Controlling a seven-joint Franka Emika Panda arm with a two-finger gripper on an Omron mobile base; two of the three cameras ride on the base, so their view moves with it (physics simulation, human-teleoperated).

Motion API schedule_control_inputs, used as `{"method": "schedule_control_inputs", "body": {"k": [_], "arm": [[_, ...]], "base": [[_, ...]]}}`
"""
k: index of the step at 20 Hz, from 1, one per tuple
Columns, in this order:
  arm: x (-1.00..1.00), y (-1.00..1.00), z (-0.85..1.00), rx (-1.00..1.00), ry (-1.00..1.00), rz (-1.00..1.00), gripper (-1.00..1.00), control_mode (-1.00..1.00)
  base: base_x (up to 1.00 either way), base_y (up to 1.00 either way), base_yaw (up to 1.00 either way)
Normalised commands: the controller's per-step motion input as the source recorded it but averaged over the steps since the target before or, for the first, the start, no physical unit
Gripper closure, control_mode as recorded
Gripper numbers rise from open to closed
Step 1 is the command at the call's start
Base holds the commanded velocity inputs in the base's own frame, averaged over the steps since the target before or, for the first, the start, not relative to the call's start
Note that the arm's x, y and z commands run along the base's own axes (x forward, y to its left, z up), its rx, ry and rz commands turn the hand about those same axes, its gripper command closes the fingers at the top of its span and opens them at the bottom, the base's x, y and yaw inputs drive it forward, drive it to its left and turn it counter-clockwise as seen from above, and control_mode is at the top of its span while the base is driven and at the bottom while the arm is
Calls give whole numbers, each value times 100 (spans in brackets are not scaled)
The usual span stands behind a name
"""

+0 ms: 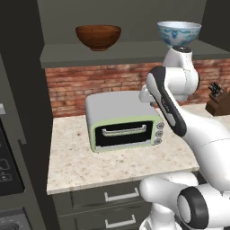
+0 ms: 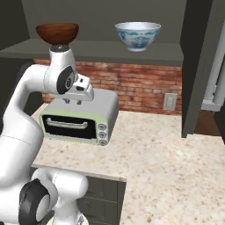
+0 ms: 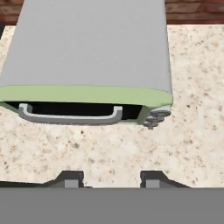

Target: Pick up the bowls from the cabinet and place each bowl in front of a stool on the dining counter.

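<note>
Two bowls stand on the shelf of the dark cabinet [image 1: 134, 53] [image 2: 114, 50]. The dark-brown wooden bowl [image 1: 98, 37] [image 2: 57, 33] is on the left, the white bowl with blue pattern [image 1: 178, 32] [image 2: 137, 35] on the right. My gripper [image 1: 145, 96] [image 2: 73, 102] [image 3: 111, 180] hangs well below the shelf, pointing down above the toaster oven's front. Its fingertips [image 3: 72, 179] stand apart with nothing between them, so it is open and empty. The dining counter is out of view.
A grey and pale-green toaster oven [image 1: 123, 123] [image 2: 81, 116] [image 3: 87, 52] sits on the speckled counter [image 1: 112, 166] [image 2: 167, 149] against the brick wall. A knife block [image 1: 218, 101] stands at the right, a stove [image 1: 6, 170] at the left. Drawers [image 1: 121, 195] lie below.
</note>
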Motion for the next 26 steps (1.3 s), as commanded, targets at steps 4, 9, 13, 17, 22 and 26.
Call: {"method": "schedule_control_inputs", "body": {"k": [4, 9, 13, 17, 22, 26], "arm": [[-31, -8, 0, 0, -10, 0, -100, -100], [-67, -27, 7, 0, -30, -1, -100, -100], [-34, -29, 38, 5, -32, -12, -100, -100], [-10, -23, 51, 8, -29, -19, -100, -100], [-4, -1, 52, 7, -23, -17, -100, -100], [0, 3, 54, 16, -11, -6, -100, -100]], "base": [[0, 0, 0], [0, 0, 0], [0, 0, 0], [0, 0, 0], [0, 0, 0], [0, 0, 0]]}}
